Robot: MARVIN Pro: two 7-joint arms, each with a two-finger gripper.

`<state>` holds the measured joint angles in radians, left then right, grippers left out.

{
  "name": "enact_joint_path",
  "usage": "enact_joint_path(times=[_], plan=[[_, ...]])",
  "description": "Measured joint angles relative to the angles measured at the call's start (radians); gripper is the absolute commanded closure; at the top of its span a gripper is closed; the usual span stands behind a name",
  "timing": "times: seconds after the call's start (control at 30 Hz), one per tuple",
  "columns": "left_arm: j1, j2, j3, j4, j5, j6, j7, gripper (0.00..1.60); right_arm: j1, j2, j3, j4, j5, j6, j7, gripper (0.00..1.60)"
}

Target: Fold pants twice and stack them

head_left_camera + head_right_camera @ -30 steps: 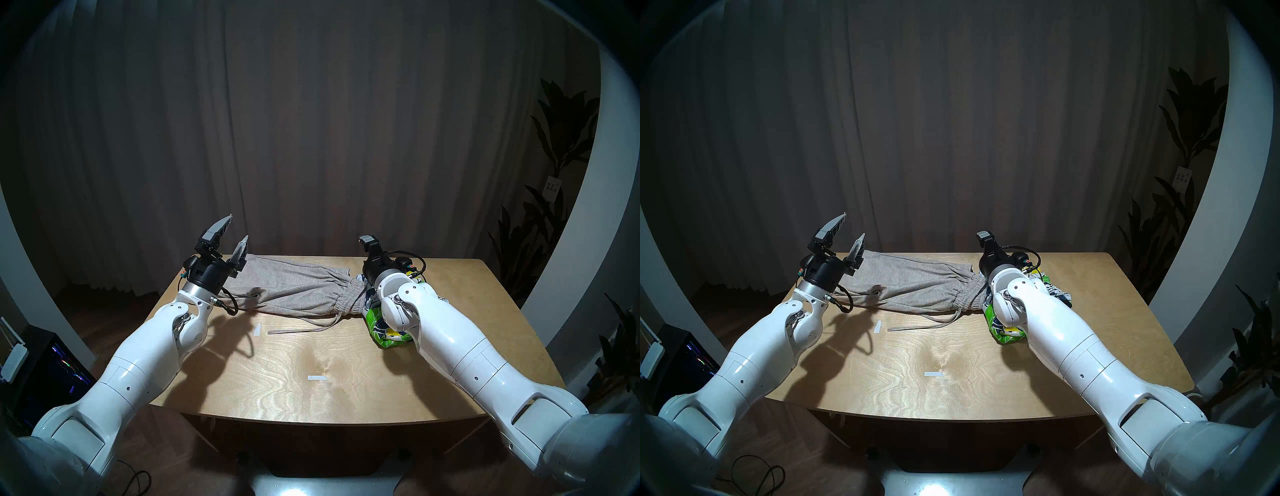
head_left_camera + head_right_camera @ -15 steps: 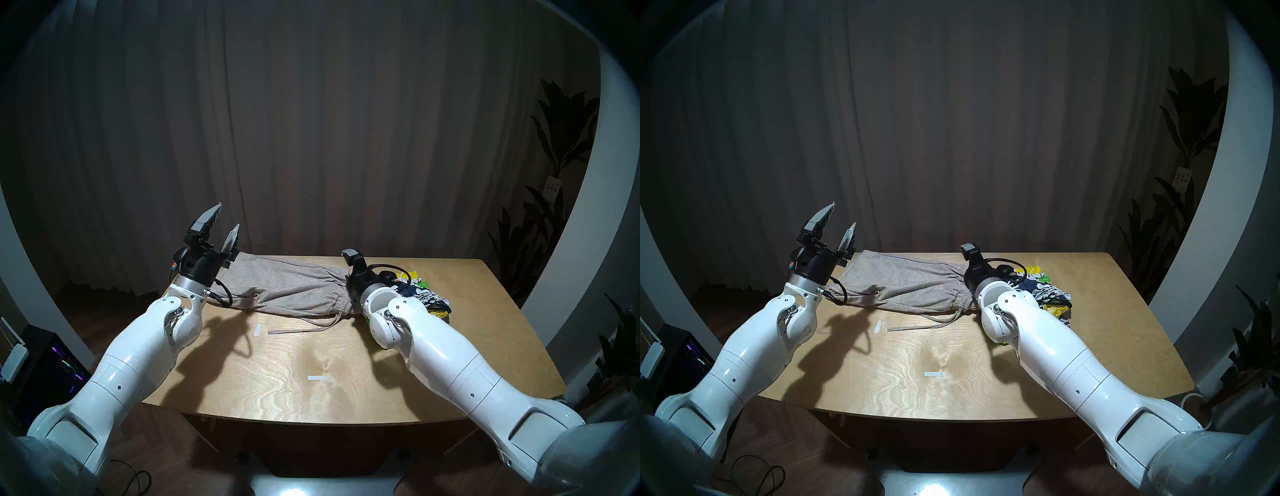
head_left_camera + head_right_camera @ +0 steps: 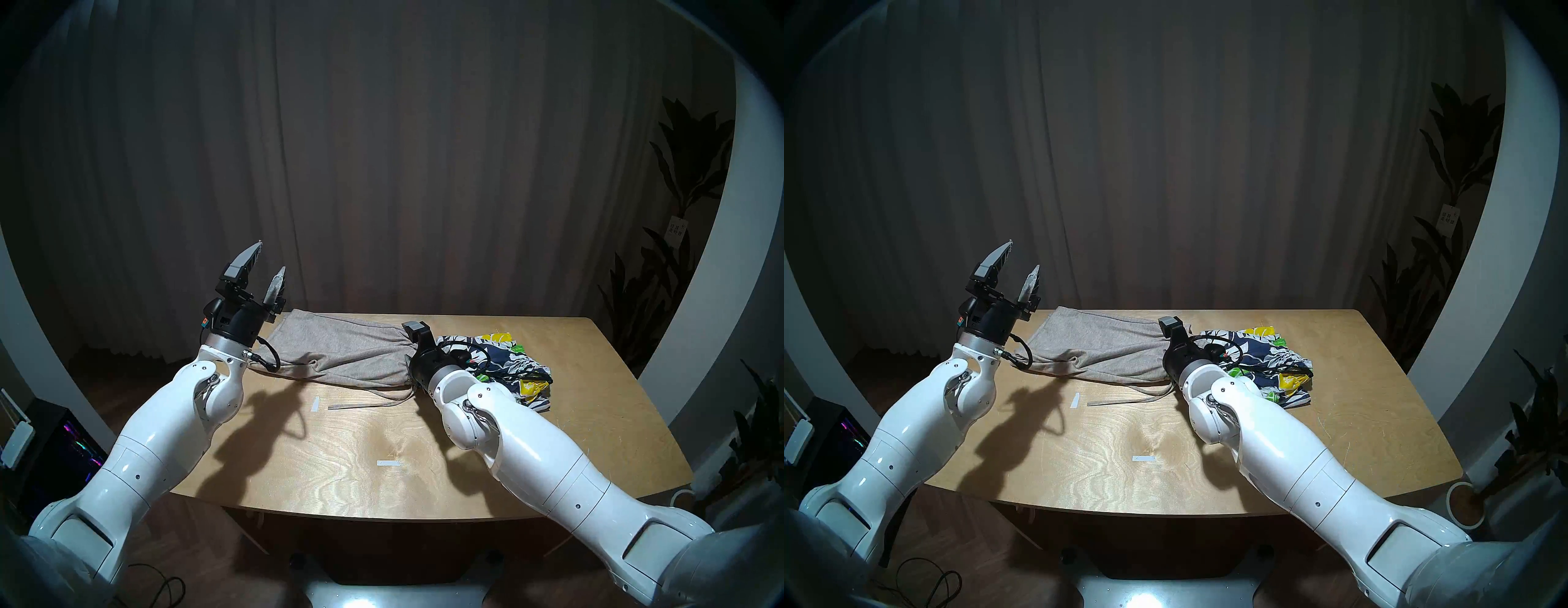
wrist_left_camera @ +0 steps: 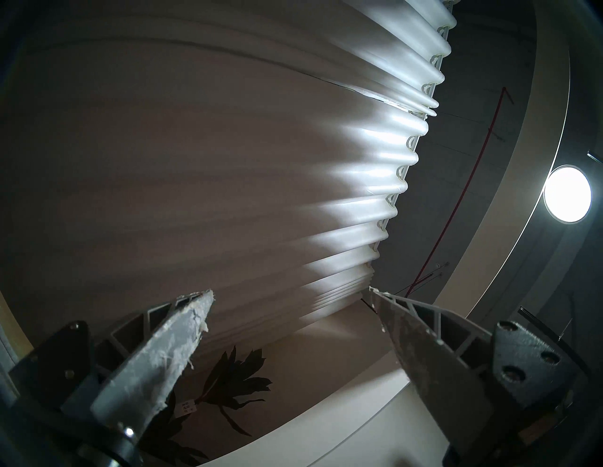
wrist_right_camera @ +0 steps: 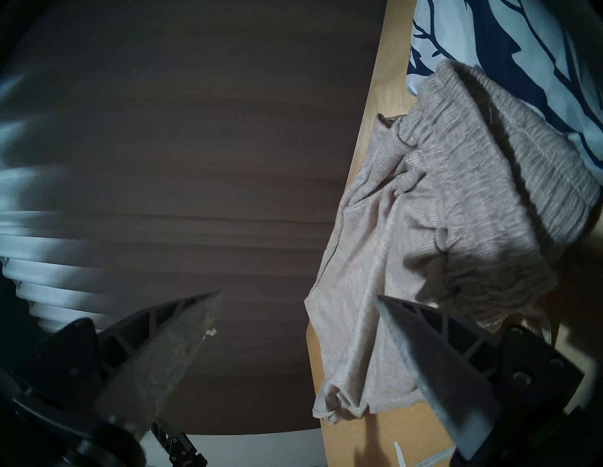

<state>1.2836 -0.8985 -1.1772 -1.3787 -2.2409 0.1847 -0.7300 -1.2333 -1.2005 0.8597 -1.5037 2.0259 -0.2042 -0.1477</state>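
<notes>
The head views show the grey-beige pants (image 3: 339, 354) lying across the far side of the table (image 3: 382, 475), floral shorts (image 3: 505, 361) just beside them at the waist end. The left gripper (image 3: 271, 259) is raised, fingers spread, empty. The right wrist view shows the right gripper (image 5: 295, 298) wide open, holding nothing, at the pants' waistband (image 5: 522, 169). A tag on the plant (image 3: 676, 229) is unreadable.

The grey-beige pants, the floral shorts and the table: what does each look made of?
Grey-beige pants: soft ribbed knit, matte, by its fine ribs and limp folds. Floral shorts: thin, smooth printed woven cloth, probably; crisp pattern, slight sheen. Table: pale plywood, likely lightly sealed; swirling grain with a glare patch.
</notes>
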Motion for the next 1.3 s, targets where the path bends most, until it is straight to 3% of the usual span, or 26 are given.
enact_joint_path(times=[0.4, 1.3], plan=[[0.028, 0.017, -0.013, -0.049, -0.017, -0.036, 0.0, 0.0, -0.059, 0.039, 0.039, -0.046, 0.039, -0.039, 0.002, 0.0], [0.106, 0.055, -0.053, -0.16, -0.059, -0.12, 0.0, 0.0, -0.225, 0.088, 0.056, -0.158, 0.139, -0.112, -0.002, 0.0]])
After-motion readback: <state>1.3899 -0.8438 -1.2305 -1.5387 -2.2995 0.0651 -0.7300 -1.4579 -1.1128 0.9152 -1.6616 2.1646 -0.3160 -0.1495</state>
